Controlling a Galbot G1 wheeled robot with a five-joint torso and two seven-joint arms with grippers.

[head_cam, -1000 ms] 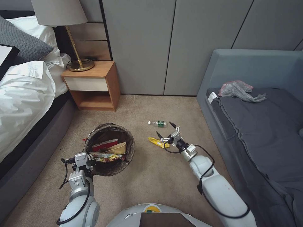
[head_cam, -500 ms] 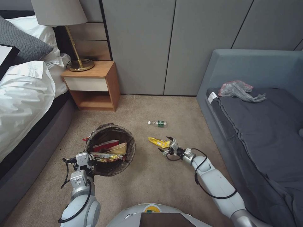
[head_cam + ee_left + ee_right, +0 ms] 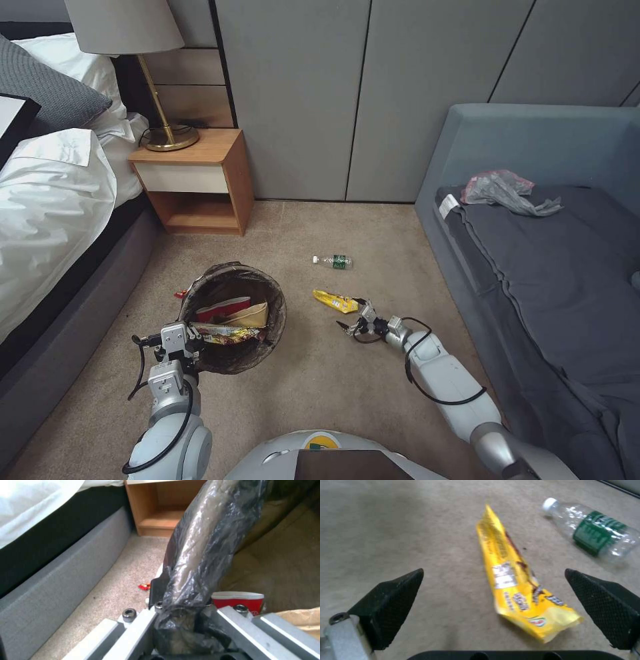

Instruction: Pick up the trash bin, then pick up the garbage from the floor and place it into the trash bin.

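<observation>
Nearest me, at the lower left of the head view, the left pincer [image 3: 175,338] stays clenched on the near rim of the trash bin [image 3: 232,317]; the left wrist view shows its metal jaws pinching the dark liner bag [image 3: 196,555] folded over that rim, and the bin has not shifted in the past second. Inside it lie a red wrapper, a tan paper piece and a long printed packet. What has changed is on the right: the right pincer [image 3: 354,319] has dropped from above the litter, so it now sits low at the centre of the frame, just beside the near end of the yellow wrapper [image 3: 336,301]. The right wrist view shows its two black fingertips [image 3: 391,605] spread wide apart, released, with the wrapper [image 3: 516,585] flat on the carpet [image 3: 403,530] between them and not yet touched. I judge the reach is nearly lined up and the grasp is the step in hand. Farther off, toward the wall, the small green-labelled bottle [image 3: 333,261] lies on its side, well apart from the bin.
</observation>
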